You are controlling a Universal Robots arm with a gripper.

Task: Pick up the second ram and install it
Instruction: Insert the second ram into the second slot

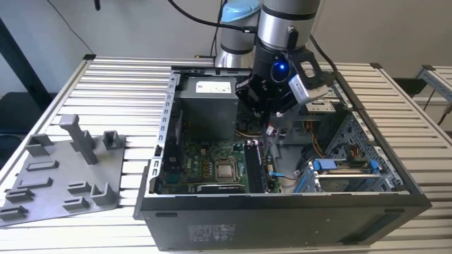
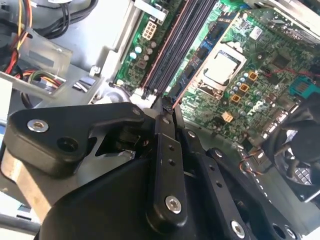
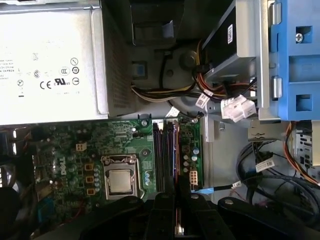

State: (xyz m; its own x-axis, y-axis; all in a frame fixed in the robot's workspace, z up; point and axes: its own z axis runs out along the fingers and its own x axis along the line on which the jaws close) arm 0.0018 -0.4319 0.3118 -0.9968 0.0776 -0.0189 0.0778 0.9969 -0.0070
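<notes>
**Second ram gripped at the memory slots**

The gripper (image 1: pixel 270 129) is seen lowered inside the open computer case (image 1: pixel 282 222), beside the power supply (image 1: pixel 205 106). In the second wrist view its fingers (image 2: pixel 165 150) are drawn close upon the second ram (image 2: pixel 197 60). The ram is viewed edge-on as a thin strip lined along the memory slots (image 2: pixel 170 50) of the motherboard (image 2: pixel 260 55), near the processor (image 2: pixel 222 67). Whether the stick is seated cannot be told. The grey holder tray (image 1: pixel 56 180) is seen well apart on the slatted table (image 1: pixel 127 74).
</notes>
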